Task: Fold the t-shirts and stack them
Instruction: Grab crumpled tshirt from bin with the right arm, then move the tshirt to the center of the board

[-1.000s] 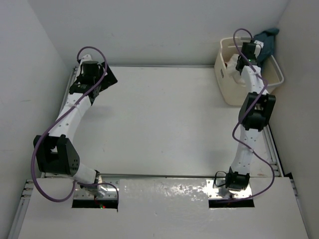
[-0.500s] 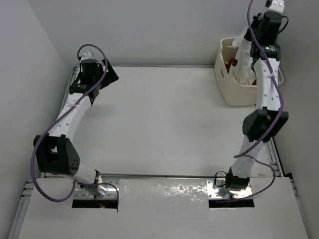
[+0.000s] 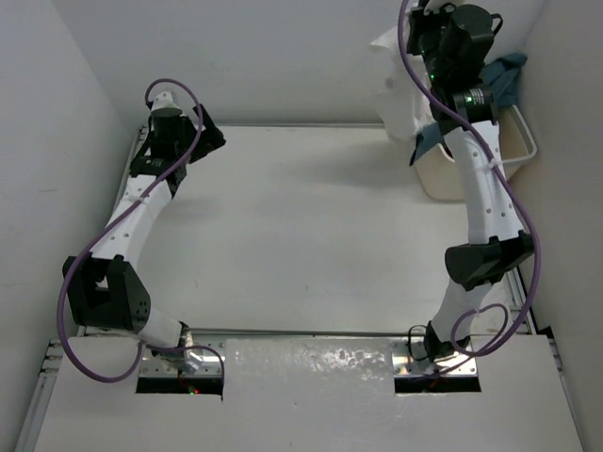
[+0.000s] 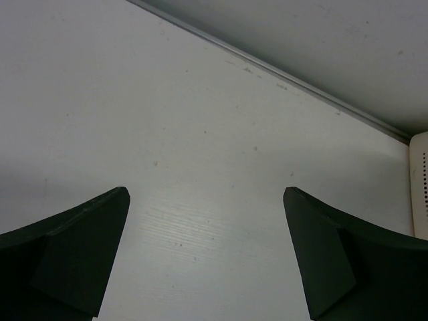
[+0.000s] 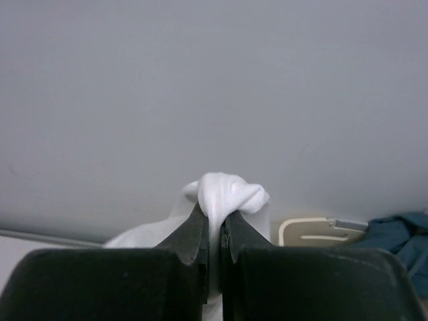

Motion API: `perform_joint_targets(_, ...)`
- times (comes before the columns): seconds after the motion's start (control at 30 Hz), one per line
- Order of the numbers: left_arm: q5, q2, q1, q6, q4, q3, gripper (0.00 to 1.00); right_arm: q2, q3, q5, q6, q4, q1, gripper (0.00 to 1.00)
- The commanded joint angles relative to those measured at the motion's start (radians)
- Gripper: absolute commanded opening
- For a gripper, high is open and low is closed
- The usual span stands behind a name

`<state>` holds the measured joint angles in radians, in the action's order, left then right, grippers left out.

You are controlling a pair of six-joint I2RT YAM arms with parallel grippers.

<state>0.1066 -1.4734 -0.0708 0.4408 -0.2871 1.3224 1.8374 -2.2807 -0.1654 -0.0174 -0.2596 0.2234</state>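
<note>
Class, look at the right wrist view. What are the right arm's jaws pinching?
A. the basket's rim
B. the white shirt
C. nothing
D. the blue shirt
B: the right jaws are shut on a bunched fold of the white shirt, and in the top view the rest of it hangs from them.

white t-shirt | blue-grey t-shirt | cream basket | white table | black left tool
</note>
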Motion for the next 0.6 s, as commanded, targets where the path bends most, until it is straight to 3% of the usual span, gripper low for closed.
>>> perform_joint_targets(0.0,-0.010,0.028,0.012,-0.019,0.042,0.038,1.00,-0.024,-0.053,0.099,-0.019,0.086,-0.019,0.00)
perform_joint_targets(0.2,0.004,0.044,0.014,-0.025,0.039,0.031,1.00,-0.013,-0.043,0.161,-0.121,0.140,-0.010,0.00)
perform_joint_targets(0.37,0.019,0.064,0.014,-0.030,0.032,0.021,1.00,0.029,-0.059,0.412,-0.256,0.189,0.010,0.00)
perform_joint_targets(0.57,0.062,0.085,0.023,-0.017,0.022,0.020,1.00,0.037,-0.086,0.501,-0.142,0.172,0.259,0.00)
